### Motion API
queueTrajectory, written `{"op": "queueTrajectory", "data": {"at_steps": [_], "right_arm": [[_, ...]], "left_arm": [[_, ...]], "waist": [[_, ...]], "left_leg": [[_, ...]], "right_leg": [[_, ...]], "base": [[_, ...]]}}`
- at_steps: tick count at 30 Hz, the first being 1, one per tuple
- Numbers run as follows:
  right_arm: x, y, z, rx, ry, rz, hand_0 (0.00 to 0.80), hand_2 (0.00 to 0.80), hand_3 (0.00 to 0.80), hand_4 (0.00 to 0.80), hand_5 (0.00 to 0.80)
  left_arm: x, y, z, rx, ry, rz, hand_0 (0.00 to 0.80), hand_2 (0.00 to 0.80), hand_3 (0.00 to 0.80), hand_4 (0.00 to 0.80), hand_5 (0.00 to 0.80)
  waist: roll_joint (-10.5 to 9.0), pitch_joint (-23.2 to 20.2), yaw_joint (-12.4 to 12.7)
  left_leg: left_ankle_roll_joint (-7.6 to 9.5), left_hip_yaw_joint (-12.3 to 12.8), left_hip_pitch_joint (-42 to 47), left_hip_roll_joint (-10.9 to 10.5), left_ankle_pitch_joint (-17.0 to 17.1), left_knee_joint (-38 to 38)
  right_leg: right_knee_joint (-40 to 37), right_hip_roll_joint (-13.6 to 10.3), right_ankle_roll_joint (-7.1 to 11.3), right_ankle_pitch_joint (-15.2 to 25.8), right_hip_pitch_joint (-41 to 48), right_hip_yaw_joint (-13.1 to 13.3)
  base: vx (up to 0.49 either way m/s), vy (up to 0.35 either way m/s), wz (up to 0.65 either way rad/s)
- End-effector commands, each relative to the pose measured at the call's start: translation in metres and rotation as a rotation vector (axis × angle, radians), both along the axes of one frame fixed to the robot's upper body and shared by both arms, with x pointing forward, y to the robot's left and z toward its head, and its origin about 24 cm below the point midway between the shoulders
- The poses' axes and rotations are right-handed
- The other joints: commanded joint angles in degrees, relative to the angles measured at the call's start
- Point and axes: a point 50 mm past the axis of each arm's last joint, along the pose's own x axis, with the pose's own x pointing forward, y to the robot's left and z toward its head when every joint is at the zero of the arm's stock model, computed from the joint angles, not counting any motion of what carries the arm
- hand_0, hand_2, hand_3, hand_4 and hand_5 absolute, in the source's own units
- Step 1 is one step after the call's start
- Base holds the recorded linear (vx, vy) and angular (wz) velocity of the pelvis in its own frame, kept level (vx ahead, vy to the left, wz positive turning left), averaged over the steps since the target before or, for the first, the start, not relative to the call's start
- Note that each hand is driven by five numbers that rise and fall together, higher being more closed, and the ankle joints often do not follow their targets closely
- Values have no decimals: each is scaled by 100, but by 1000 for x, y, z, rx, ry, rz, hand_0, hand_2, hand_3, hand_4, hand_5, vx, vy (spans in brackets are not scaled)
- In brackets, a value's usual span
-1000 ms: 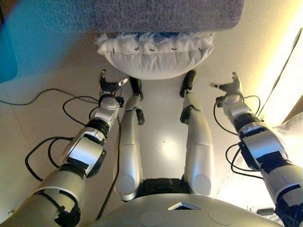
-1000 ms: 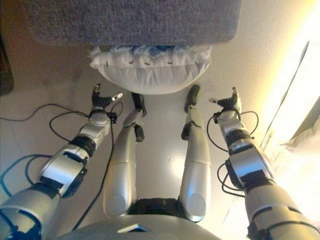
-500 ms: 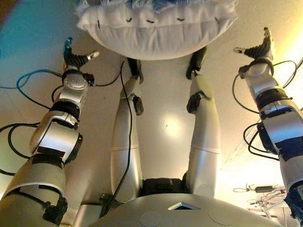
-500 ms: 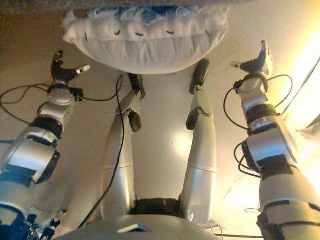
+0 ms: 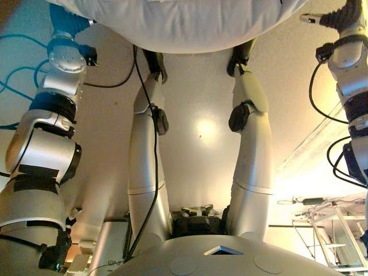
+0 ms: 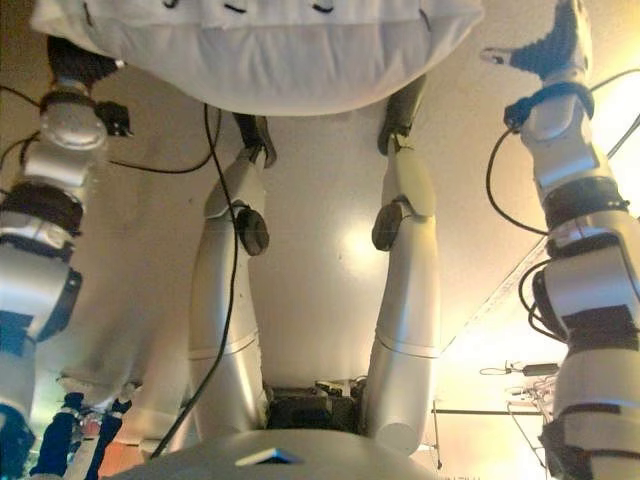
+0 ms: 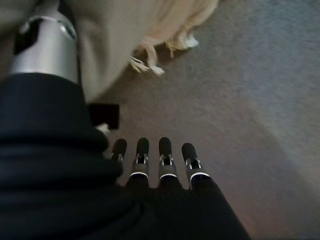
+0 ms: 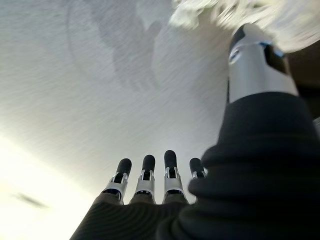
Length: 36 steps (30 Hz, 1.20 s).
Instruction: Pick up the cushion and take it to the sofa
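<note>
A white cushion (image 5: 184, 23) with a fringed edge (image 7: 150, 55) lies at the top of the eye views, against grey fabric (image 7: 250, 90). My left hand (image 6: 75, 62) is at its left end, fingers (image 7: 150, 160) straight over the floor and thumb (image 7: 45, 45) right beside the cushion's cloth. My right hand (image 6: 550, 45) is off the cushion's right end, a gap between them. Its fingers (image 8: 145, 175) are straight and its thumb (image 8: 255, 65) points toward the fringe (image 8: 240, 12). Neither hand grips anything.
A blue cable (image 5: 11, 80) runs over the pale floor at the left. At the lower right stand a thin metal frame (image 5: 339, 230) and a small device with a cord (image 5: 313, 201), beside a brightly lit strip of floor.
The whole picture has shifted and the cushion now looms larger at the top edge. Both arms have reached forward and spread wider, ending at the cushion's two ends.
</note>
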Motion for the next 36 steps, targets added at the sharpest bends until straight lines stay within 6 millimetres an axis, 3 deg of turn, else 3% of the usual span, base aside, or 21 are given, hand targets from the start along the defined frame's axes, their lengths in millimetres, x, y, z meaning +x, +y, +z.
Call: {"op": "queueTrajectory", "data": {"at_steps": [1,5,9,14,21,22,23,30,36], "right_arm": [[-2,18,20,-76,-40,144,0,0,0,0,0],[1,44,33,-107,-4,295,0,0,0,0,0],[2,71,34,5,157,573,0,0,0,0,0],[-4,100,33,152,271,863,0,0,0,0,0],[-8,133,32,175,323,1034,0,0,0,0,0],[-9,137,34,179,320,1057,392,392,392,392,392],[-11,142,35,191,308,1091,800,800,800,800,800],[-22,154,24,274,232,1188,800,800,800,800,800],[-35,142,-26,374,170,1131,800,800,800,800,800]], "left_arm": [[-1,-4,15,26,-67,-53,0,0,0,0,0],[4,-31,29,73,-86,-182,0,0,0,0,0],[7,-70,31,72,21,-502,0,0,0,0,0],[3,-111,36,46,45,-762,0,0,0,0,0],[-7,-155,34,-55,77,-1066,0,0,0,0,0],[-9,-159,35,-75,73,-1100,216,216,216,216,216],[-11,-165,34,-108,77,-1165,800,800,800,800,800],[-27,-184,15,-301,18,-1338,800,800,800,800,800],[-49,-187,-46,-458,57,-1396,800,800,800,800,800]], "waist": [[355,-34,-131],[366,-34,-124],[365,-34,-134],[391,-34,-168],[467,-34,-165],[480,-34,-166],[491,-34,-164],[467,-34,-107],[252,-34,23]], "left_leg": [[-250,-300,10,251,-203,-250],[-278,-308,-86,232,-146,-326],[-308,-306,-168,218,-87,-396],[-336,-290,-282,213,-60,-343],[-380,-305,-291,183,-20,-388],[-382,-306,-327,177,9,-398],[-388,-310,-316,172,21,-418],[-390,-417,74,104,156,-648],[-437,-469,1183,65,311,-953]], "right_leg": [[164,-193,550,-515,121,422],[76,-179,586,-464,42,418],[-11,-176,621,-402,-31,411],[-8,-180,656,-342,-139,444],[-177,-184,693,-262,-123,485],[-195,-190,693,-234,-156,492],[-213,-193,696,-226,-143,498],[-514,-239,704,-122,322,446],[-793,-364,739,-40,1535,158]], "base": [[0,0,0],[0,0,0],[0,0,0],[-5,6,1],[-4,0,0],[-36,4,1],[0,0,0],[-11,-16,-1],[-30,-87,5]]}}
